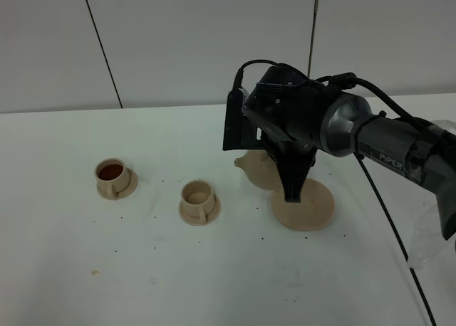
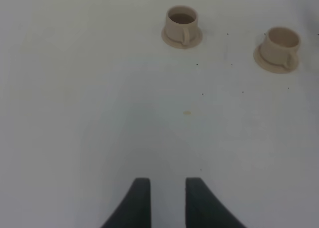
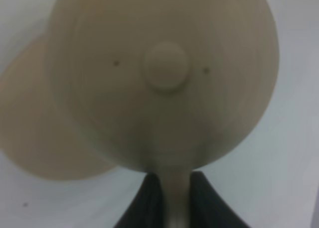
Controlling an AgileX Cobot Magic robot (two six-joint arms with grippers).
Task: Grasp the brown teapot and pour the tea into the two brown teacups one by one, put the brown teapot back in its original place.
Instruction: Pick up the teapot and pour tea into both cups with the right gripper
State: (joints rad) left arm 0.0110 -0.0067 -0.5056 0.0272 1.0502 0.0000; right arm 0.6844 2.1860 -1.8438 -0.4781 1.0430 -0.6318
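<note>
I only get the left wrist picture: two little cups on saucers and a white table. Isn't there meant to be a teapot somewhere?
Observer: Yes. In the high view the brown teapot sits to the right of the empty-looking teacup, half hidden behind the right arm.
Operator: Is it just standing there by itself?
Observer: No. The right wrist view shows that arm's jaws shut on the teapot's handle.
</note>
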